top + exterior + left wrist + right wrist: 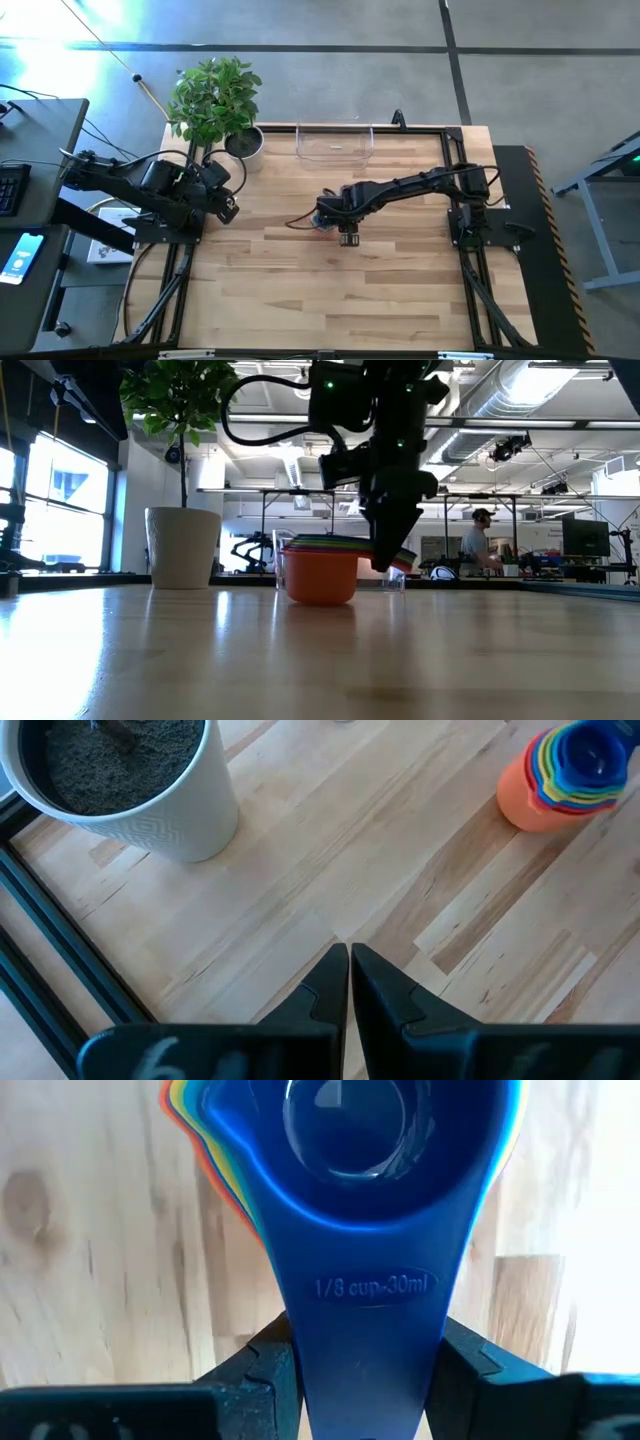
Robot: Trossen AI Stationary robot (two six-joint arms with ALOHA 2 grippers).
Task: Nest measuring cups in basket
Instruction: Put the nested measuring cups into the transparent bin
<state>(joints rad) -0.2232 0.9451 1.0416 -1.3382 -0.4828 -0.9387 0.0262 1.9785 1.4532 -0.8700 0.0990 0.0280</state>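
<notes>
The measuring cups are nested in one stack point(320, 575), orange outermost and dark blue innermost, standing on its base on the table's middle point(325, 218); the left wrist view shows it too point(560, 770). My right gripper point(347, 237) comes down at the stack's near side, shut on the handles point(370, 1380). The clear basket point(335, 143) rests on its bottom at the far edge, with nothing in it. My left gripper point(349, 975) is shut and waits over the table's left side point(228, 210). My right gripper pinches the stacked handles between its two fingers point(275, 1370), one on each long edge of the dark blue top handle point(370, 1330), near its free end. The fingers come from above, slanting down point(393, 555). The stack stands upright with its orange base on the table.
A white plant pot point(245, 143) with a leafy plant stands at the far left, beside the basket; it also shows close in the left wrist view point(130, 790). Bare wood lies between the stack and the basket. A person sits in the room far behind the table point(482, 545).
</notes>
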